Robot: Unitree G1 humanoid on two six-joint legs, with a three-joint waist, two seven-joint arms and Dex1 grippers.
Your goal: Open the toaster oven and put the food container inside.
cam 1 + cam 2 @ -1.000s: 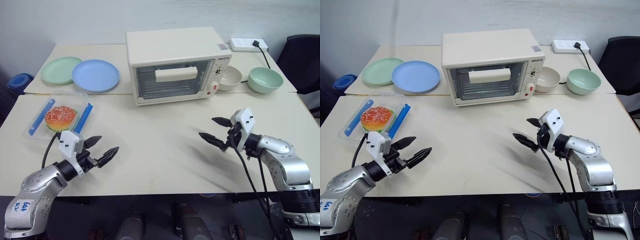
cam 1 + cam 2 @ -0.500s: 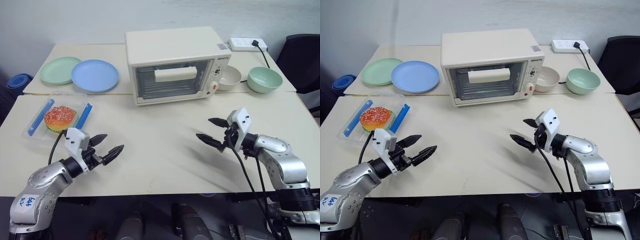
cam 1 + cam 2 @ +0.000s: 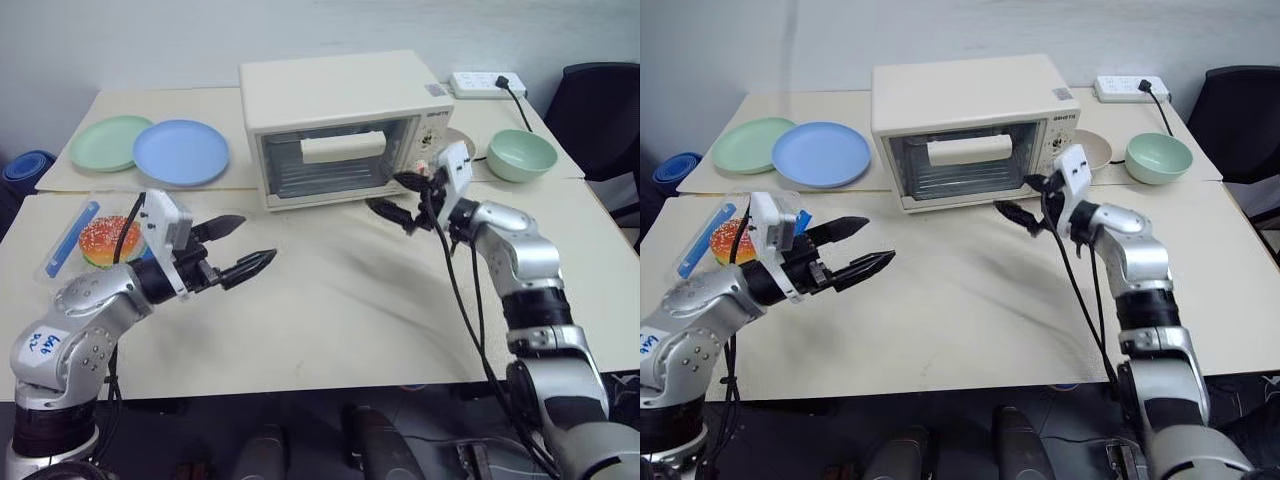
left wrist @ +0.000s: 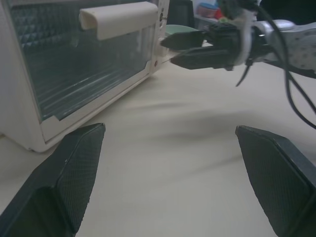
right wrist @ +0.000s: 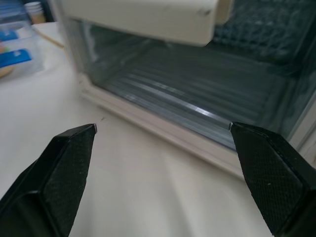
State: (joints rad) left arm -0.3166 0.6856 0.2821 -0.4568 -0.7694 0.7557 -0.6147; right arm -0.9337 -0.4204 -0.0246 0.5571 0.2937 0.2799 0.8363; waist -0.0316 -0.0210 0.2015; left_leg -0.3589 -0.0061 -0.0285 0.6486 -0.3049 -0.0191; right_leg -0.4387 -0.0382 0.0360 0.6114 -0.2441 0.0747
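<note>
- The toaster oven (image 3: pixel 345 125) stands toward the back of the worktop (image 3: pixel 330 300), with its glass door (image 3: pixel 335 160) shut and the cream bar handle (image 3: pixel 342 147) lying across the upper part of the glass.
- The right tool (image 3: pixel 395 197) hangs just in front of the door's lower right corner, below the handle and near the knobs; its two black fingers are spread wide and hold nothing.
- In the right wrist view the handle (image 5: pixel 143 19) sits above and ahead of the spread fingertips (image 5: pixel 69 148), not between them, so no grip on it is made yet.
- The left tool (image 3: pixel 240 250) hovers over the bare worktop in front of the oven's left side, also wide open and empty.
- The food container (image 3: pixel 85 240) lies at the left edge of the worktop, partly hidden behind the left arm, with the burger showing through its clear lid and a blue clip along its side. It is well apart from the oven and untouched.
- A blue plate (image 3: pixel 180 152) and a green plate (image 3: pixel 105 142) lie behind the container; a green bowl (image 3: pixel 521 155) stands to the right of the oven.
- Judged from this, nothing of the task is done: the door has to be pulled down, then the container picked up, carried over and set inside.
</note>
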